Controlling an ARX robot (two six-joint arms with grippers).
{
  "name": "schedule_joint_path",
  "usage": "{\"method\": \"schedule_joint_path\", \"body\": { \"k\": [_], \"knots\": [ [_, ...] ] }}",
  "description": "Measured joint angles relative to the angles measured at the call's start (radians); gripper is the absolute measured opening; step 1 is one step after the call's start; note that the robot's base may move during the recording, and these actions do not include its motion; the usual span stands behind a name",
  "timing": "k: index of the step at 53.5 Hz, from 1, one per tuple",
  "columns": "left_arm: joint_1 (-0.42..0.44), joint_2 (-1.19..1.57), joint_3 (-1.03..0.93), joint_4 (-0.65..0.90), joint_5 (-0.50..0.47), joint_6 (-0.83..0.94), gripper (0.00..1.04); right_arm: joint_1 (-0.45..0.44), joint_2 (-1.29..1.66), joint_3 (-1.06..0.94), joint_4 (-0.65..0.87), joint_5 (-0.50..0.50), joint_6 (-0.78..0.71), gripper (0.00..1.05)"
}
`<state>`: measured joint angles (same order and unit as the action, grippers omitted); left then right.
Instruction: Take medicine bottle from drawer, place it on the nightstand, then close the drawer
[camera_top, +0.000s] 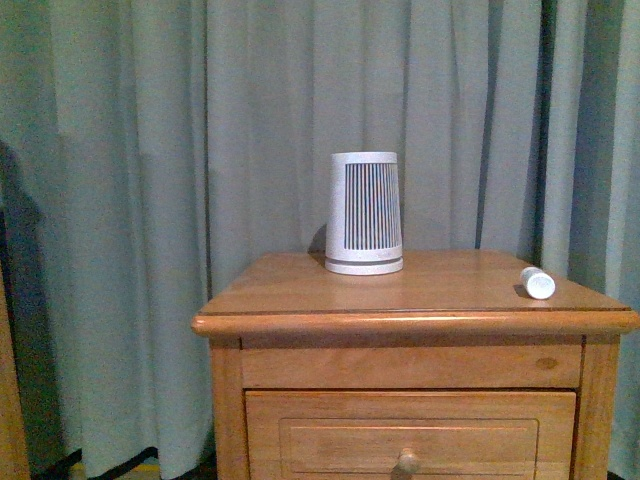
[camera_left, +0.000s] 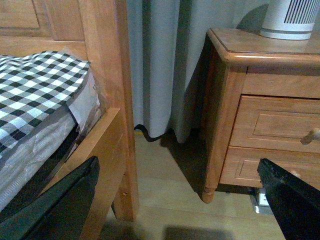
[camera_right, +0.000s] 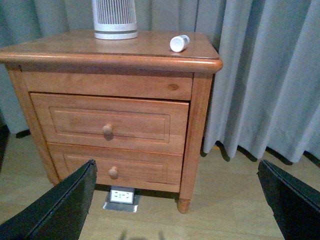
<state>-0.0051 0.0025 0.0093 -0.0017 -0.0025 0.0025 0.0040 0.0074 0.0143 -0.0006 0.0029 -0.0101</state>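
Observation:
The medicine bottle (camera_top: 537, 283) lies on its side near the right edge of the nightstand's (camera_top: 300, 300) top, its round cap end facing me; it shows too in the right wrist view (camera_right: 179, 43). The upper drawer (camera_right: 110, 122) is pushed in, its front about level with the cabinet, with one round knob (camera_right: 107, 130). My right gripper (camera_right: 175, 210) hangs open low in front of the nightstand, holding nothing. My left gripper (camera_left: 175, 210) is open over the floor between the bed and the nightstand (camera_left: 225, 115). Neither gripper appears in the front view.
A white ribbed device (camera_top: 365, 212) stands at the back of the nightstand top. Grey curtains (camera_top: 150, 200) hang behind. A wooden bed frame (camera_left: 105, 100) with checked bedding (camera_left: 35, 95) stands left of the nightstand. A floor socket plate (camera_right: 121, 196) lies under the cabinet.

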Motion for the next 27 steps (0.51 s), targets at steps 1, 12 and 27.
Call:
{"method": "schedule_joint_path", "body": {
  "k": [1, 12, 27],
  "knots": [
    [0.000, 0.000, 0.000, 0.000, 0.000, 0.000, 0.98, 0.000, 0.000, 0.000, 0.000, 0.000, 0.000, 0.98],
    [0.000, 0.000, 0.000, 0.000, 0.000, 0.000, 0.98, 0.000, 0.000, 0.000, 0.000, 0.000, 0.000, 0.98],
    [0.000, 0.000, 0.000, 0.000, 0.000, 0.000, 0.98, 0.000, 0.000, 0.000, 0.000, 0.000, 0.000, 0.98]
  ]
}}
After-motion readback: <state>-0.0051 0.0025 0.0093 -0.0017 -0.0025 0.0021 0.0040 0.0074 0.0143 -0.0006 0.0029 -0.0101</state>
